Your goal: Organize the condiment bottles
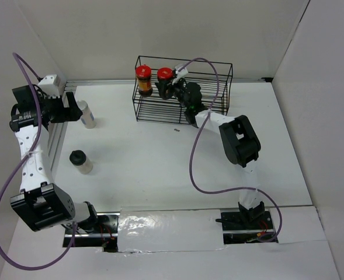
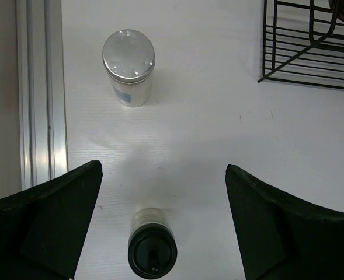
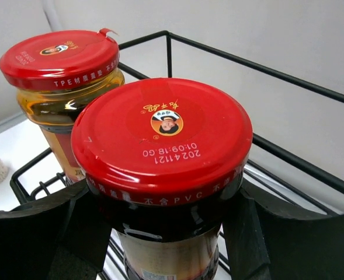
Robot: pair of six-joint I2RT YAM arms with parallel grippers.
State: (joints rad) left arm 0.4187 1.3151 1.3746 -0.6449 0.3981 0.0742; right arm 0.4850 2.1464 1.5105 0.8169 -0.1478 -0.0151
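Note:
Two brown jars with red lids stand in the black wire rack (image 1: 183, 111). My right gripper (image 1: 170, 88) (image 3: 166, 233) is shut on the nearer jar (image 3: 163, 134) (image 1: 164, 74), its fingers on both sides below the lid. The other jar (image 3: 61, 64) (image 1: 143, 79) stands just left of it, untouched. The white bottle with a bluish label (image 1: 88, 114) (image 2: 128, 67) and the pale bottle with a black cap (image 1: 81, 161) (image 2: 152, 251) stand on the table at the left. My left gripper (image 1: 71, 108) (image 2: 163, 175) hangs wide open above them, holding nothing.
An aluminium rail (image 2: 40, 93) runs along the table's left edge beside the left arm. White walls close in the back and both sides. The rack's front corner (image 2: 312, 58) shows at the top right of the left wrist view. A purple cable (image 1: 198, 157) loops over the table.

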